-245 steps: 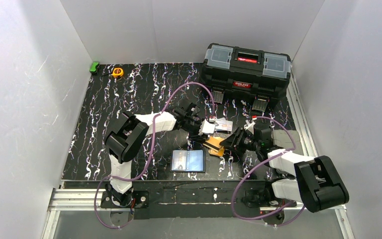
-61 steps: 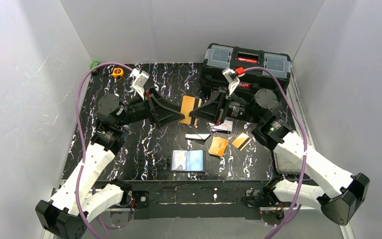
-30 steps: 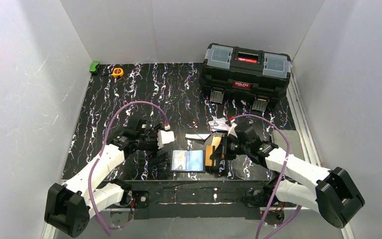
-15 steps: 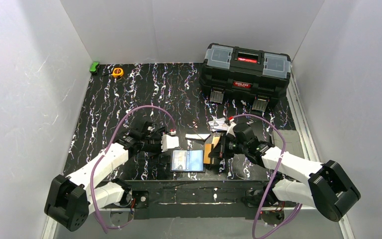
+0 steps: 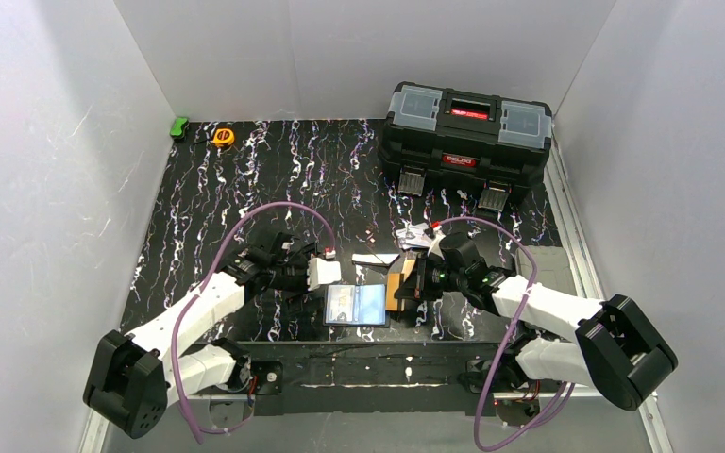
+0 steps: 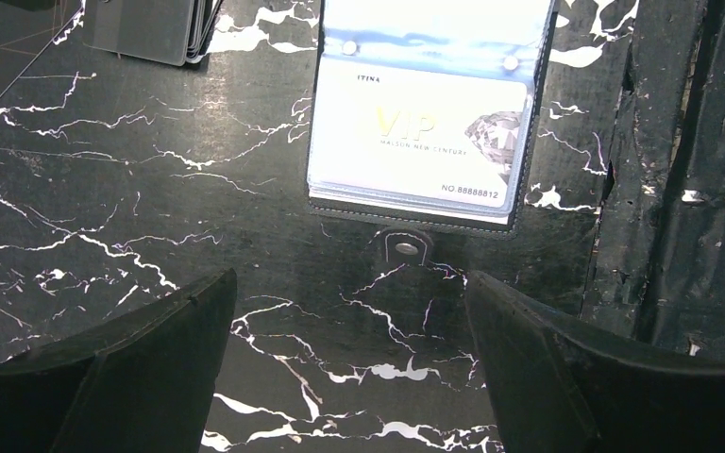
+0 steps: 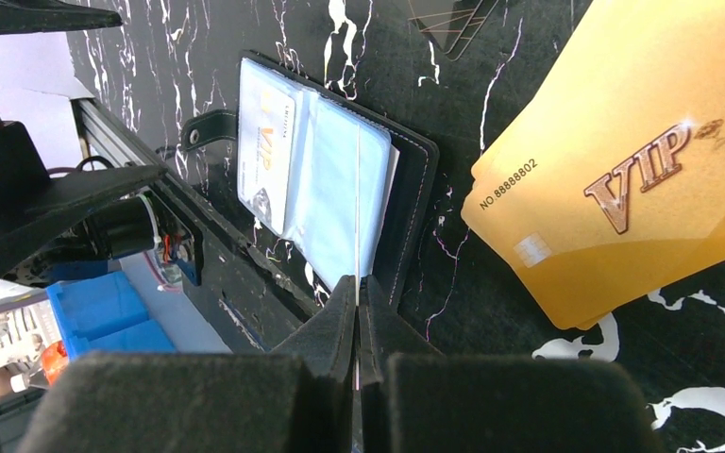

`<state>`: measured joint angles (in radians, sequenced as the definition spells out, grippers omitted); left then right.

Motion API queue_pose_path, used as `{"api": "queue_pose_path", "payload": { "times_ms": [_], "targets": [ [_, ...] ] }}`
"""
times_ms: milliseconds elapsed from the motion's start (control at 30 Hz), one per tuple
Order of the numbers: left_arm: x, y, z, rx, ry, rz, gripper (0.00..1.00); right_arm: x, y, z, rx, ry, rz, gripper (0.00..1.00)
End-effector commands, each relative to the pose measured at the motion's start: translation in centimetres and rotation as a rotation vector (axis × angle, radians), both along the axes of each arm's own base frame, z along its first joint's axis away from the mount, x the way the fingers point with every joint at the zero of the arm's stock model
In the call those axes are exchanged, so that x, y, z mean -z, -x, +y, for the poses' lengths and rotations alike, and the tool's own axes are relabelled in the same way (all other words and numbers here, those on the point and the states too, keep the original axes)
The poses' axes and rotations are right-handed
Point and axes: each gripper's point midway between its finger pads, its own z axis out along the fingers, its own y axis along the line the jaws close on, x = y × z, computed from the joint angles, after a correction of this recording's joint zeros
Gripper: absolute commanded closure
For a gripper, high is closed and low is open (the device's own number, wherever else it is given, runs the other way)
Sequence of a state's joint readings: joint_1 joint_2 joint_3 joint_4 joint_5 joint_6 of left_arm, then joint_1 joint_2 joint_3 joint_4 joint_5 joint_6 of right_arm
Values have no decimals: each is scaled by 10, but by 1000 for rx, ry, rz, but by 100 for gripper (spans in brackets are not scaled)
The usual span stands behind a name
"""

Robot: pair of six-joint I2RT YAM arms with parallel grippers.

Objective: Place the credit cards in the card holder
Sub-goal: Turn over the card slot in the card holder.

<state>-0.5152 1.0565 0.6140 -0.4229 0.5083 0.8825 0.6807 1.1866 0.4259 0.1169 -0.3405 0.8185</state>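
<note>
Lowered now, we're pinching a stiff, slick credit card [image 5: 396, 286] edgewise in the right gripper [image 7: 357, 279], left gripper [image 6: 351, 283] gaping by the card holder [image 7: 417, 179].

Glossy plastic credit cards [image 7: 614, 189]; leather-like card holder [image 7: 413, 217] (shiny sleeves [image 7: 335, 170]).

Left gripper [image 6: 347, 288]: jaws spread wide, arm extended low. Right gripper [image 7: 358, 283]: jaws closed, pinching a card [image 5: 396, 286] edge-on between the fingertips.
</note>
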Motion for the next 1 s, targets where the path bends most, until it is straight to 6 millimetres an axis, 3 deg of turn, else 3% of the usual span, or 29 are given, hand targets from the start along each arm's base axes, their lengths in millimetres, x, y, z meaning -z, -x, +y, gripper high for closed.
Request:
{"api": "queue_pose_path", "payload": {
  "times_ms": [0, 367, 967],
  "targets": [
    [4, 11, -1, 39, 8, 12, 10, -4, -4, 5, -2, -31, -25, 99],
    [13, 16, 2, 85, -21, -5, 11, 5, -2, 5, -9, -25, -9, 99],
    [21, 25, -1, 158, -40, -6, 13, 0, -1, 6, -10, -54, -21, 99]
  ]
}}
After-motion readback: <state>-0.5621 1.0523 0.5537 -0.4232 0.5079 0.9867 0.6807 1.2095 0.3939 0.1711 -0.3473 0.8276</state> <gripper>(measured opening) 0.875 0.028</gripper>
